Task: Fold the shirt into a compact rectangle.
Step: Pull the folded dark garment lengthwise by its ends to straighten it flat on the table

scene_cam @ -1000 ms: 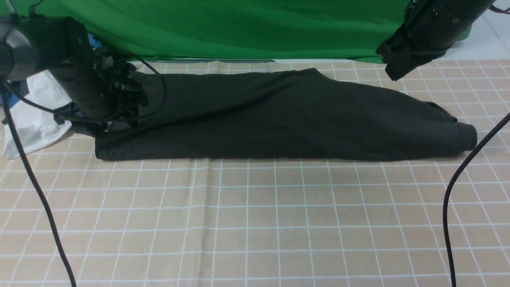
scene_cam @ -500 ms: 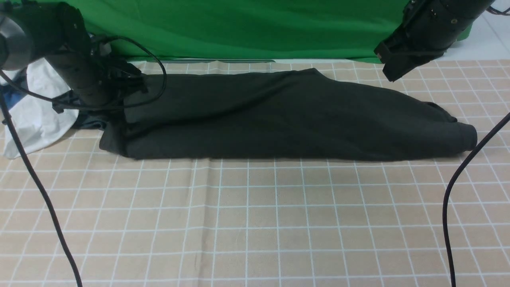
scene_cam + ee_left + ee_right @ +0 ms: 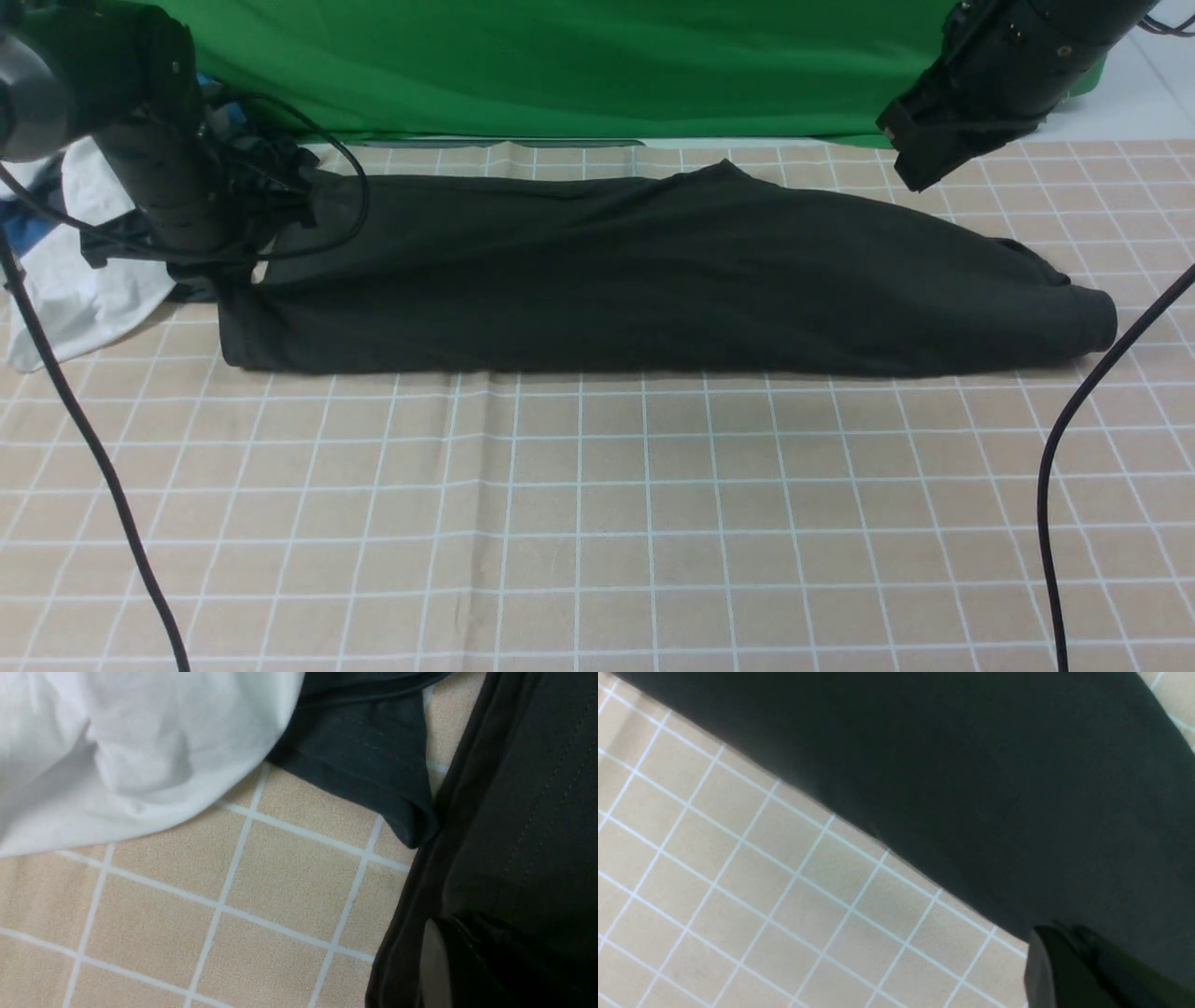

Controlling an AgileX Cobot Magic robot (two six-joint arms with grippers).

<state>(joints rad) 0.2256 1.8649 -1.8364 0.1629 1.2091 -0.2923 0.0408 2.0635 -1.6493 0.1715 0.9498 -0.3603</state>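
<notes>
The black shirt (image 3: 653, 271) lies folded into a long band across the far half of the table. My left gripper (image 3: 229, 271) is at its left end, shut on the shirt's hem, and the cloth rises a little toward it. In the left wrist view one finger (image 3: 434, 961) presses against the dark shirt fabric (image 3: 537, 812). My right gripper (image 3: 910, 168) hangs high over the shirt's right part, touching nothing. In the right wrist view its fingers (image 3: 1069, 952) are shut together above the shirt (image 3: 971, 765), with nothing between them.
A white garment (image 3: 84, 280) lies at the far left, with a smaller dark grey garment (image 3: 369, 760) beside the shirt's end. A green backdrop (image 3: 560, 65) closes the far side. Black cables (image 3: 1055, 485) hang at both sides over the checked tablecloth (image 3: 597, 523).
My left gripper has shut on the shirt's left end. That end bunched to the right, then came back out leftward, slightly raised. The right arm has barely moved.
</notes>
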